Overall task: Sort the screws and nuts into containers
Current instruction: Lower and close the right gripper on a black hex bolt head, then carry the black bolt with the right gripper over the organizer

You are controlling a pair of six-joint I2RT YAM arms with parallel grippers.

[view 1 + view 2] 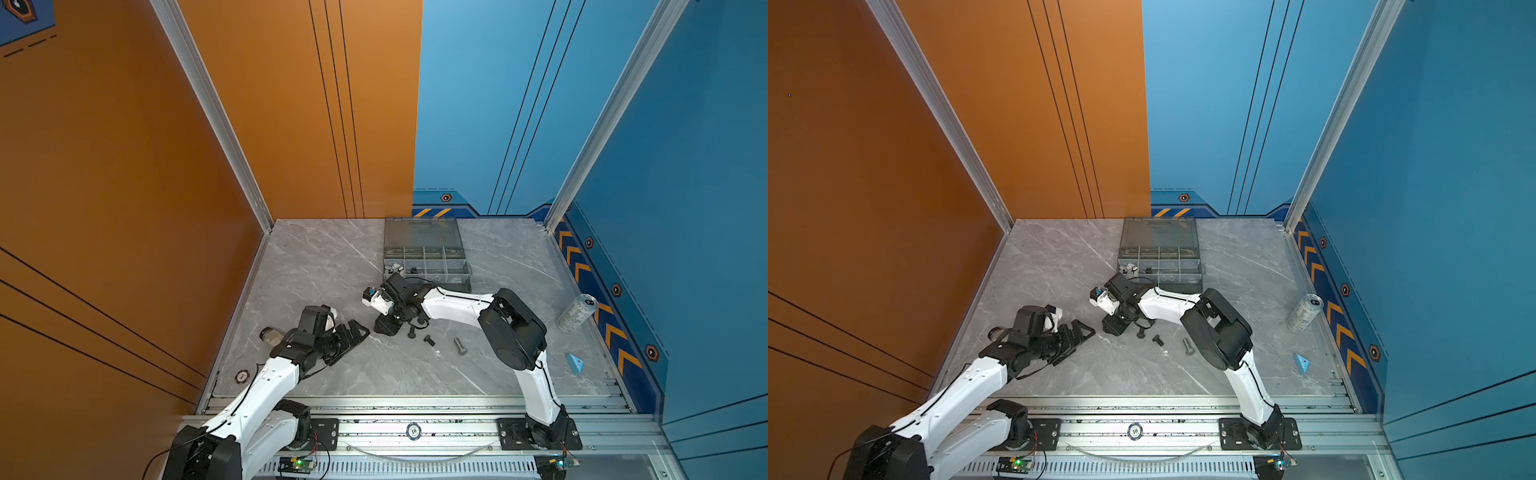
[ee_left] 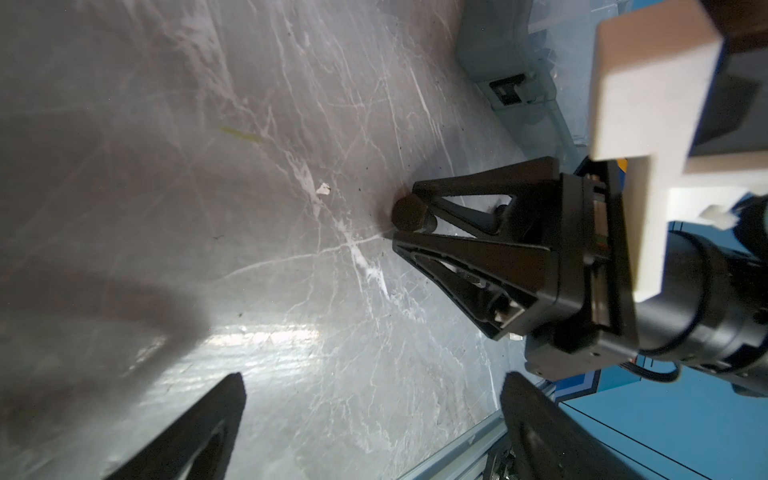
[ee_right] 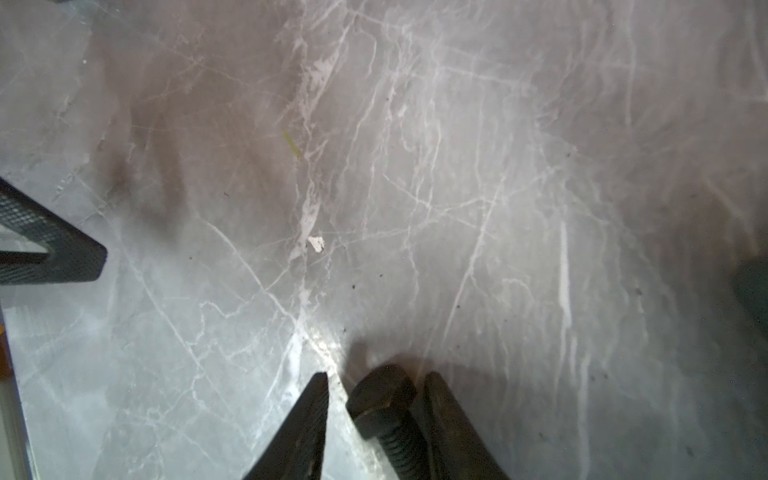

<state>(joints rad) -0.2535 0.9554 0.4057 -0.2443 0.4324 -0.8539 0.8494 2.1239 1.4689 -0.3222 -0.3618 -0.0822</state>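
Note:
My right gripper (image 3: pixel 376 378) is down at the table near the middle (image 1: pixel 383 327). A short black screw (image 3: pixel 382 399) lies between its fingers, resting against one finger, with a small gap to the other. The screw's hex head (image 2: pixel 409 212) pokes out at the fingertips in the left wrist view. My left gripper (image 2: pixel 374 386) is open and empty, just left of it (image 1: pixel 353 329). More black screws (image 1: pixel 412 331) (image 1: pixel 429 340) and a silver screw (image 1: pixel 460 345) lie on the table. The grey containers box (image 1: pixel 457 286) stands at the back with its lid raised. Silver nuts (image 1: pixel 395 266) lie in its left compartment.
A silver drink can (image 1: pixel 577 313) lies at the right edge, with a small blue wedge (image 1: pixel 575 363) nearer the front. A poker chip (image 1: pixel 241 376) sits at the front left corner and another (image 1: pixel 412 431) on the front rail. The right forearm crosses in front of the box.

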